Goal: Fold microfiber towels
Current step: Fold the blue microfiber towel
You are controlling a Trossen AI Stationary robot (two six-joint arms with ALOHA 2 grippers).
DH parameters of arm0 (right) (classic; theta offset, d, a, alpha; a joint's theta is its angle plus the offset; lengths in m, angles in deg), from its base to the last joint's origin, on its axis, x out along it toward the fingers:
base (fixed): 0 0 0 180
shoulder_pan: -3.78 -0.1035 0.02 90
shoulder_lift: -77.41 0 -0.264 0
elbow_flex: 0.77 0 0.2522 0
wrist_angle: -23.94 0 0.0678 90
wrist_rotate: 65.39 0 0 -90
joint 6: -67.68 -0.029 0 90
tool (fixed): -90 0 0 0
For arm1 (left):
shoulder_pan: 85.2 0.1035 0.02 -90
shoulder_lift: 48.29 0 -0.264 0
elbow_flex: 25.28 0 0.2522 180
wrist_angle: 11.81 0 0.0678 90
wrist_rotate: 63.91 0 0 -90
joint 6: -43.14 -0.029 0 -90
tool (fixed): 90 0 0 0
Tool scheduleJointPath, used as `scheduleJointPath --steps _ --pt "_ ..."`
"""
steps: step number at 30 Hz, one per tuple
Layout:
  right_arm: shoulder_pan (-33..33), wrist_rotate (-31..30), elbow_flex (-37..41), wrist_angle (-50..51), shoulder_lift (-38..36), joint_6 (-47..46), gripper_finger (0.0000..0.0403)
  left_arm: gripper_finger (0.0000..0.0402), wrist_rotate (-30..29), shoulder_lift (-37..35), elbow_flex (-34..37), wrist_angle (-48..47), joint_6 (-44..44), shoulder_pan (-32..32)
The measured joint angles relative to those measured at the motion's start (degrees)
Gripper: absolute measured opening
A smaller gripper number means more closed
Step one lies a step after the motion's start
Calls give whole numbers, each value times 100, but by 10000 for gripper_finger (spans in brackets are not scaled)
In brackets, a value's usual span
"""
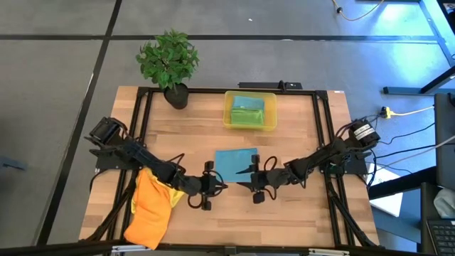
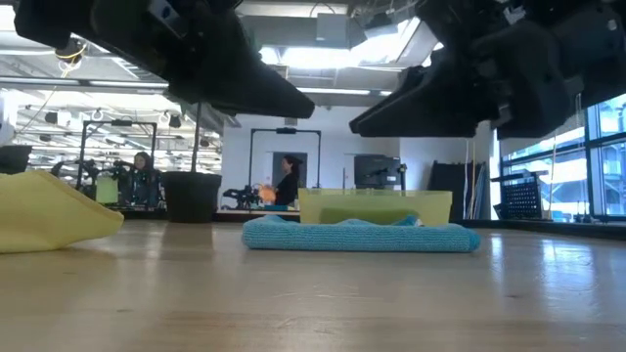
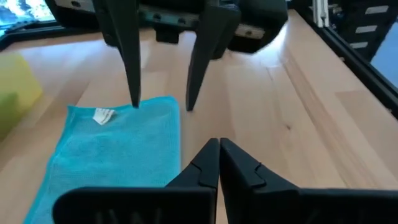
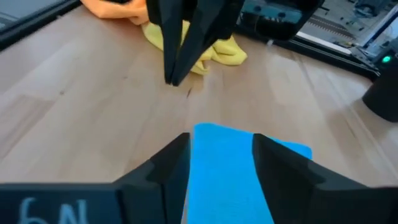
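Note:
A folded teal-blue towel (image 1: 235, 162) lies flat in the middle of the table, a white tag (image 3: 103, 115) on its top. My right gripper (image 1: 240, 171) stands open at the towel's near right corner, and the blue cloth (image 4: 222, 171) shows between its fingers. My left gripper (image 1: 223, 186) is shut and holds nothing, just off the towel's near edge, its tips (image 3: 218, 149) pointing at the right gripper. An orange towel (image 1: 151, 206) and a yellow towel (image 1: 169, 192) lie heaped at the near left under the left arm. A green towel (image 1: 247, 112) lies in the yellow bin (image 1: 270, 114). My right gripper's two fingertips (image 3: 135, 102) stand apart on either side of the teal-blue towel's near right corner (image 3: 174, 102), slanting down from the table's right. I cannot tell whether either tip touches the cloth. The towel lies flat on the table.
A potted plant (image 1: 169, 62) stands at the far left corner. The yellow bin sits at the far middle. A black frame (image 1: 323, 128) runs along the table's sides. Bare wood shows at the near right (image 1: 306, 213). People stand in the room beyond (image 2: 288, 181).

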Motion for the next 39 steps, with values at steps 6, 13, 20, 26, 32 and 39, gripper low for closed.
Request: scheduleJointPath --steps 6,13,20,26,32,39 --pt "44 0 -1 19 3 369 179 3 -1 2 0 -28 327 9" --pt "40 0 0 12 3 417 179 5 2 2 0 2 355 -11" --pt "164 -2 0 -31 3 424 179 1 155 4 0 431 324 -204" --pt "81 -371 0 361 -322 418 179 1 148 4 0 733 307 -219" --pt "-377 -1080 -2 1531 -1356 -301 173 23 163 4 0 729 245 33" --pt "-688 -1133 265 1870 -1949 -993 150 82 493 609 -366 772 -37 249"
